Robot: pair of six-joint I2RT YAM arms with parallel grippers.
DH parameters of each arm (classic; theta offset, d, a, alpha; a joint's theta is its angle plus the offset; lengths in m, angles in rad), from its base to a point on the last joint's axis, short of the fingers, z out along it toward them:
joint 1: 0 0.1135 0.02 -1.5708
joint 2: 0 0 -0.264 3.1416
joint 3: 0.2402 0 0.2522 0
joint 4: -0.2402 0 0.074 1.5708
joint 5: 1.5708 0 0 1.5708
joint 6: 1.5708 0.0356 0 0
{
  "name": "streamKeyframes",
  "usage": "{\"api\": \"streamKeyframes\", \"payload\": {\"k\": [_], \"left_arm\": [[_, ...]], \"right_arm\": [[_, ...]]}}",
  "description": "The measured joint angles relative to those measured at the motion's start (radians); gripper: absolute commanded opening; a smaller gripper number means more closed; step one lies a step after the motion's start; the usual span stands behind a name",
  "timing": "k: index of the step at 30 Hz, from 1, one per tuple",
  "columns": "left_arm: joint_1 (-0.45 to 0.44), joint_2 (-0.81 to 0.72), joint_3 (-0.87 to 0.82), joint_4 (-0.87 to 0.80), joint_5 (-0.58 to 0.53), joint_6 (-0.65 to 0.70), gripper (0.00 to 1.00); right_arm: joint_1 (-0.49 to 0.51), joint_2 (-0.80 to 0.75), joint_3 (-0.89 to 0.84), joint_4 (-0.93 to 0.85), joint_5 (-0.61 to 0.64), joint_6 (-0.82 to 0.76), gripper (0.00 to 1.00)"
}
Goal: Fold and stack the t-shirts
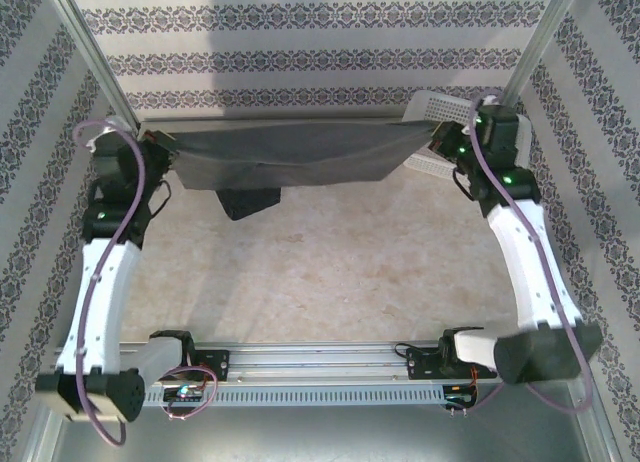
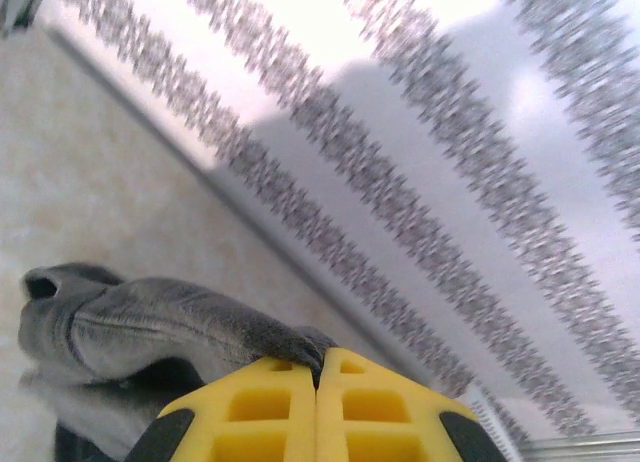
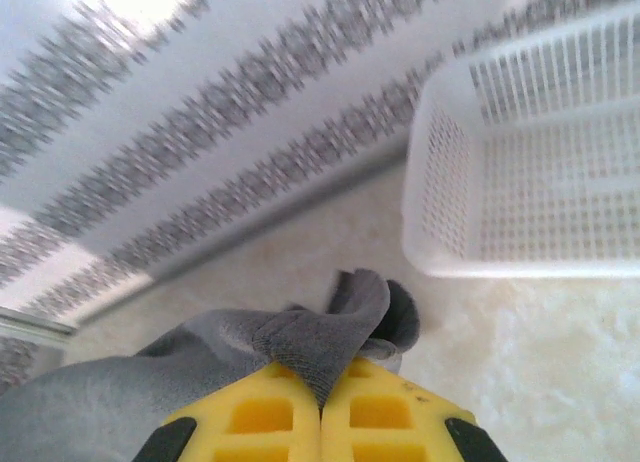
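Over the beige table (image 1: 330, 272), toward its far edge, the left gripper (image 2: 316, 367) and right gripper (image 3: 322, 382) each pinch the dark t-shirt (image 1: 290, 157), stretching it wide, seemingly lifted for laying flat. A white basket (image 3: 520, 182) occupies the far right corner.

T-shirt (image 1: 290, 157) across far table (image 1: 330, 272); basket (image 1: 440, 106) behind, right.

Top external: looking down from behind, covering the whole tabletop (image 1: 340, 272).
Left wrist: peering closely past left gripper (image 2: 316, 372) toward back wall (image 2: 450, 162).
Right wrist: peering closely past right gripper (image 3: 322, 387), sharing wall and t-shirt (image 3: 250, 347).
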Motion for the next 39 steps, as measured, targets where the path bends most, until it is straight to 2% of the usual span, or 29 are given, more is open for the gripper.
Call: {"api": "streamKeyframes", "payload": {"k": [6, 11, 15, 23, 27, 33, 39], "left_arm": [[0.013, -0.135, 0.151, -0.091, -0.076, 0.047, 0.00], [0.014, -0.106, 0.243, -0.114, -0.098, 0.047, 0.00], [0.016, 0.012, 0.224, -0.114, -0.069, 0.024, 0.00], [0.069, 0.396, 0.032, -0.074, 0.113, -0.033, 0.00], [0.109, 0.535, 0.067, -0.049, 0.172, -0.035, 0.00], [0.166, 0.682, 0.382, -0.024, 0.206, -0.051, 0.00], [0.208, 0.685, 0.789, -0.021, 0.205, -0.050, 0.00]], "right_arm": [[-0.009, -0.225, 0.002, 0.019, 0.037, 0.017, 0.00], [-0.011, -0.216, 0.037, 0.046, 0.039, 0.026, 0.00], [-0.012, -0.093, 0.042, 0.063, 0.017, 0.044, 0.00], [0.042, 0.285, 0.050, 0.109, -0.063, 0.089, 0.00], [0.065, 0.493, 0.190, 0.095, -0.100, 0.100, 0.00], [0.064, 0.700, 0.556, 0.057, -0.118, 0.104, 0.00], [0.005, 0.675, 0.785, 0.088, -0.119, 0.132, 0.00]]}}
